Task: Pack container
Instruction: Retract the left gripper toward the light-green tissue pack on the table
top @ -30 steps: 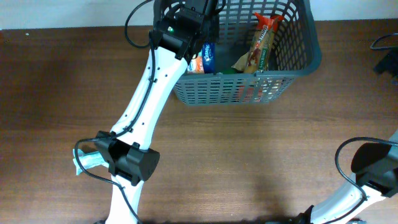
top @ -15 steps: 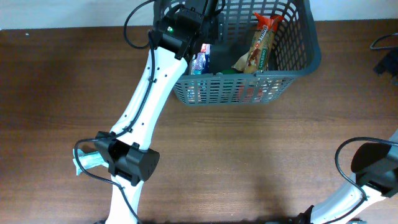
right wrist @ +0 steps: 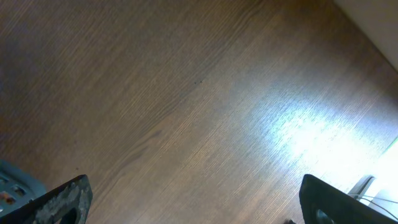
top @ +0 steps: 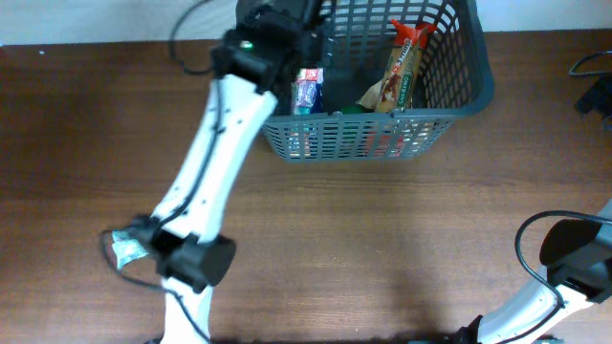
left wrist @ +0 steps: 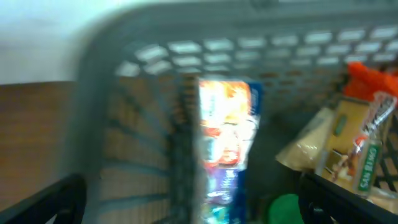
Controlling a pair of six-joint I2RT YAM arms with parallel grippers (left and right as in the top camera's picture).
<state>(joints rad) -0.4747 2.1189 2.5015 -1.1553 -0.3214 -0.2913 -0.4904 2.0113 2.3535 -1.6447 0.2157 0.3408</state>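
Left pincer hangs above the container, jaws spread wide and holding nothing; the dark grey basket's lattice wall curves ahead of it and to its left; a white, blue and orange packet, blurred, stands just ahead between the line of its fingers; a snack bar leans to its right. Right pincer, equally wide and empty, faces bare wooden surface, well apart from the container.

Overhead camera looks straight down on worktop and shopping basket; left wrist camera peers closely into that basket; right wrist camera faces wood-grain worktop, close.
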